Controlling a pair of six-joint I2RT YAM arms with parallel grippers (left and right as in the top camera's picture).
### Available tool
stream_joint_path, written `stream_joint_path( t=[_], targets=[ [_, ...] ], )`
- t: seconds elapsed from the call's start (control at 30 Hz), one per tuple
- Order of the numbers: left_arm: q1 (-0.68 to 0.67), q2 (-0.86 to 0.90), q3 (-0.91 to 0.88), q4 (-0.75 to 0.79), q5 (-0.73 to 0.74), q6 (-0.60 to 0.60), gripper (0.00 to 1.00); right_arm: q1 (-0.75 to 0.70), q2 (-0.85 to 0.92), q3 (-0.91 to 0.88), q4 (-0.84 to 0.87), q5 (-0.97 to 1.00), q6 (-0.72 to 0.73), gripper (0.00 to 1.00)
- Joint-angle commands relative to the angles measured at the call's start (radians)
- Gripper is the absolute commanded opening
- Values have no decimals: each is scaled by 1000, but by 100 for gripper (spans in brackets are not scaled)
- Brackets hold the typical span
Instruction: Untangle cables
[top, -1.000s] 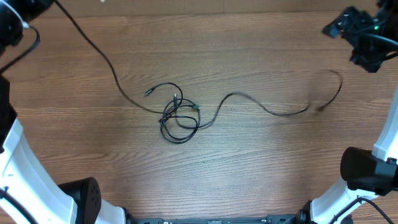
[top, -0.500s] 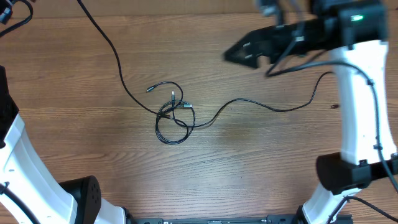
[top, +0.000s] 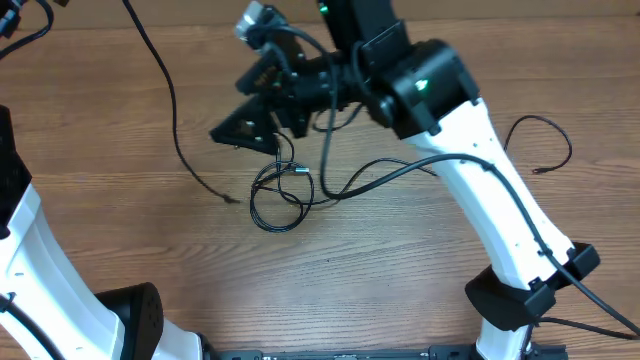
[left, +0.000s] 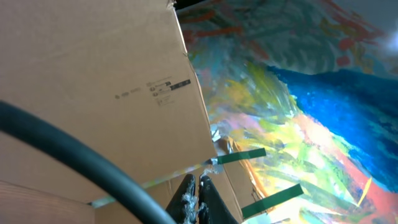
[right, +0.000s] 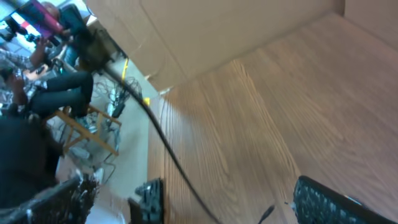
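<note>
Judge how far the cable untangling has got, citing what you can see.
Done: one cable lies clear of the knot, trailing toward the upper left. In hand: the open right end effector hovers near the tangle, gripping nothing. Left: its loops need separating.

Above the left claw (left: 198, 202) rises a brown cardboard box (left: 93, 74) with a small printed label and strips of green tape (left: 242, 155) near its lower corner. To the claw's right spreads a brightly lit painted surface (left: 323, 112) in blue, yellow and orange. Ahead of the right claw (right: 189, 186), the wood-grain table (right: 261, 118) runs up to a cardboard panel (right: 205, 31). Off to that claw's left, past the table edge, lie a pale floor (right: 121, 165) and a wooden chair (right: 93, 134) among blurred clutter.
</note>
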Motion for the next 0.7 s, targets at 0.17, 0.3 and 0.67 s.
stream_joint_path(
  t=[0.17,0.3,0.67],
  targets=[
    [-9,-5,9,0,10,-51,4,108,38,-1,235,213,364,100],
    [-8,-5,9,-23,15,-50,4,151,64,-1,323,210,383,99],
    [14,-5,8,-256,-66,212,4,146,61,0,201,269,584,4]
  ],
)
